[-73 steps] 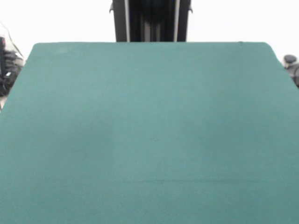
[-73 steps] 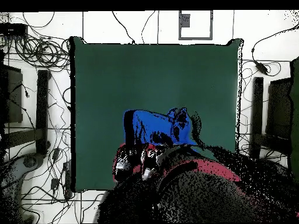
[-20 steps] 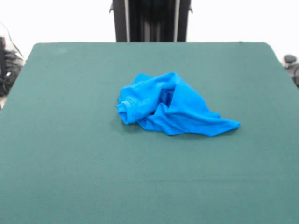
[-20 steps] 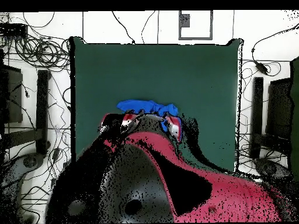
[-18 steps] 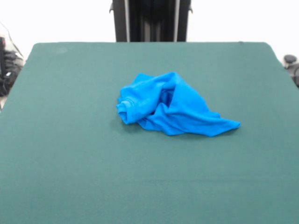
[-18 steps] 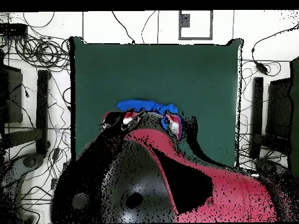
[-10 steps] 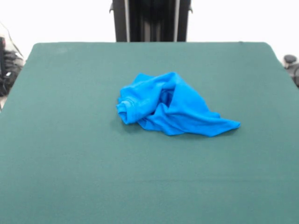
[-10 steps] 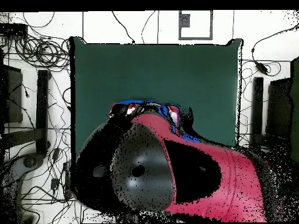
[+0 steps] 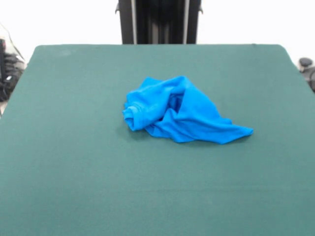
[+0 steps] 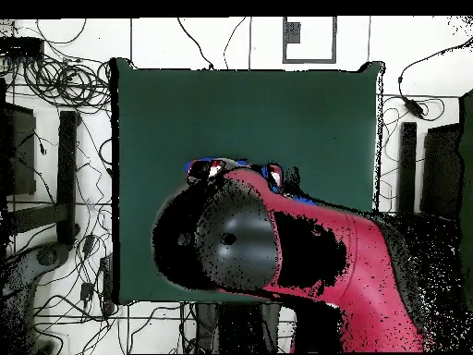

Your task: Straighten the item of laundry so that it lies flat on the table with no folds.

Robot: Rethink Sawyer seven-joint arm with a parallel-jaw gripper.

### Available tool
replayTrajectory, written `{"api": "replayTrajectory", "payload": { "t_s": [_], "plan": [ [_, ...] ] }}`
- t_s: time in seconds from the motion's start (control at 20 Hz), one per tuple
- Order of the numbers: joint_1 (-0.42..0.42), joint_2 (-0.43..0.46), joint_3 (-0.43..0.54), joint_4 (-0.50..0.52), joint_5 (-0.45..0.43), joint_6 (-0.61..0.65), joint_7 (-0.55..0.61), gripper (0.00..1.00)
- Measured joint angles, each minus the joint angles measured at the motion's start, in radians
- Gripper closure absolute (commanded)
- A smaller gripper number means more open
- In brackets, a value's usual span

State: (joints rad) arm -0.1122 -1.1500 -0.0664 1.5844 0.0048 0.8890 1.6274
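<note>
The item of laundry (image 9: 177, 117), a bright blue T-shirt, lies crumpled in a heap near the middle of the dark green table (image 9: 98, 167). One pointed corner trails to the right in the front view. In the overhead view the red and black arm (image 10: 305, 250) hangs over the table (image 10: 240, 111) and hides nearly all of the shirt. Only thin blue slivers (image 10: 197, 166) show at the arm's upper edge. The gripper shows only in the overhead view.
The robot's black pedestal (image 9: 158, 22) stands at the table's far edge in the front view. In the overhead view, tangled cables (image 10: 55, 83) and dark stands lie on the floor on both sides of the table.
In the overhead view the arm has shifted up and right across the picture, so less of the shirt shows. In the front view the shirt has not moved.
</note>
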Motion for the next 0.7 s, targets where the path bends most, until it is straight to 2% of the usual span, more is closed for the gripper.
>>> {"api": "replayTrajectory", "payload": {
  "t_s": [0.7],
  "plan": [
    [-0.006, 0.060, 0.000, 0.067, 0.001, -0.115, 0.000, 0.00]
  ]
}}
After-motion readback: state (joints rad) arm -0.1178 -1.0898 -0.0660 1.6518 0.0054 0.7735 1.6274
